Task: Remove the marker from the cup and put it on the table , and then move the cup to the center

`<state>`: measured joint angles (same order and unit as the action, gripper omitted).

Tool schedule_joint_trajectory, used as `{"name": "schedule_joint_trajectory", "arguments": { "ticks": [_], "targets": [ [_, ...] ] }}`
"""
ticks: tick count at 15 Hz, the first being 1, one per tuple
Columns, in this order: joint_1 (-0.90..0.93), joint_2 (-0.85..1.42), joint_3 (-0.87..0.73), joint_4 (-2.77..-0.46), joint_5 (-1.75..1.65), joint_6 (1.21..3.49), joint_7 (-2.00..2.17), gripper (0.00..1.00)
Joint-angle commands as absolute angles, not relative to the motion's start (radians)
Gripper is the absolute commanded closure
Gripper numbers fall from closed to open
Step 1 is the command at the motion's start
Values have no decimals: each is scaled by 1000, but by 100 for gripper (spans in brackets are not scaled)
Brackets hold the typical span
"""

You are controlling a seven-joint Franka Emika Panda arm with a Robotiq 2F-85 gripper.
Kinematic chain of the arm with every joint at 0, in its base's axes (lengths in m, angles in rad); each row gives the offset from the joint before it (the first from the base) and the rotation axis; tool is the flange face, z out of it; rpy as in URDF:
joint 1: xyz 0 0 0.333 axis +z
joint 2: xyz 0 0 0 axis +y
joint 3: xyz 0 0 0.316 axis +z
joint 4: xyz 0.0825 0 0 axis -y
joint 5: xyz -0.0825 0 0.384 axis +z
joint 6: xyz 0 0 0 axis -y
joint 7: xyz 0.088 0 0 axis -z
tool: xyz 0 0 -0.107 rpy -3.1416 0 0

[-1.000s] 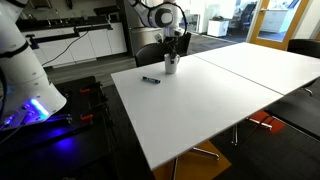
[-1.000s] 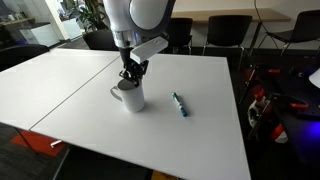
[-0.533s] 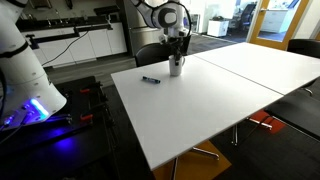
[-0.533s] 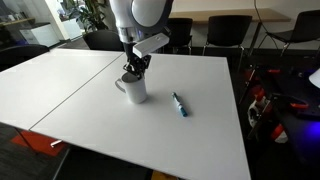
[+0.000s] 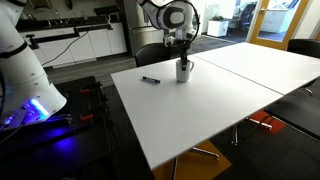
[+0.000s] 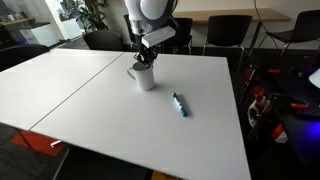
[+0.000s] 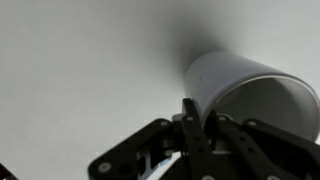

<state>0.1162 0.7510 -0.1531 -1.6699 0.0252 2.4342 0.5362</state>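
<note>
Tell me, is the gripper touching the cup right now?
Touching. The wrist view shows the gripper pinching the near rim of the cup, with no gap between its fingers and the wall.

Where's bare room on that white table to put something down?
Most of the table is bare: the wide stretch from the marker and cup to the near edge, and everything beyond the seam. Crowded only around the cup, where the pincer grips its rim.

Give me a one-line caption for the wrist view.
Hand clamped on the rim of the white cup, white table behind.
</note>
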Motion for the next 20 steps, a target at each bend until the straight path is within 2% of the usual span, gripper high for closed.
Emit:
{"name": "schedule_joint_trajectory", "arguments": {
  "ticks": [1,10,11,12,14,17,20],
  "targets": [
    [76,676,-155,-1747,54,2460,520,97],
    [13,662,-151,-1764,86,2468,514,97],
    [14,663,-152,-1764,86,2467,515,88],
    [16,660,-152,-1767,88,2471,516,64],
    [22,652,-156,-1775,87,2481,525,59],
    [29,625,-160,-1795,84,2496,535,37],
    [37,583,-163,-1830,79,2510,543,28]
  ]
}}
